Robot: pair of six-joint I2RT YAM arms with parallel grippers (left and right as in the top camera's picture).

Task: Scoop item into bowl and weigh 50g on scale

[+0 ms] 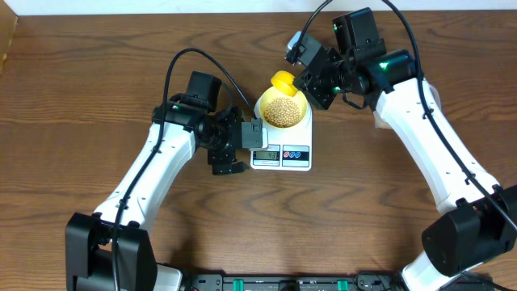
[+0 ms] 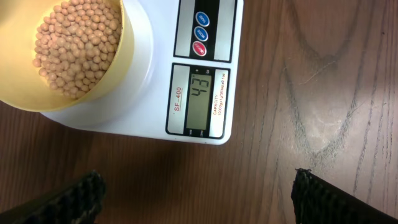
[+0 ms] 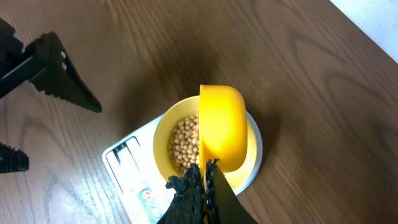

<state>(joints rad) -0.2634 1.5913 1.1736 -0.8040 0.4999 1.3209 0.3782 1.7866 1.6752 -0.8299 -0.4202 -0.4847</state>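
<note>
Your left end effector (image 1: 241, 151) is left of centre in the overhead, jaws released wide and holding nothing. It is just beside the left edge of the scale (image 1: 281, 153); contact can't be told. Brown wood-grain surface (image 2: 311, 93) all round.

The scale is white smooth plastic, rectangular. Its grey display faces the frame bottom and reads what looks like 43, with round buttons beside it.

On its platform, upper centre, sits the bowl (image 2: 115, 71): round, pale yellow, partly filled with beans (image 2: 74, 43), small, round, tan, matte.

A bright yellow scoop (image 3: 224, 127), glossy and rounded, hangs tilted over the bowl's right side in your right wrist view, hiding part of the rim.

Your right end effector (image 3: 202, 186), upper right in the overhead, is clenched on the scoop.
</note>
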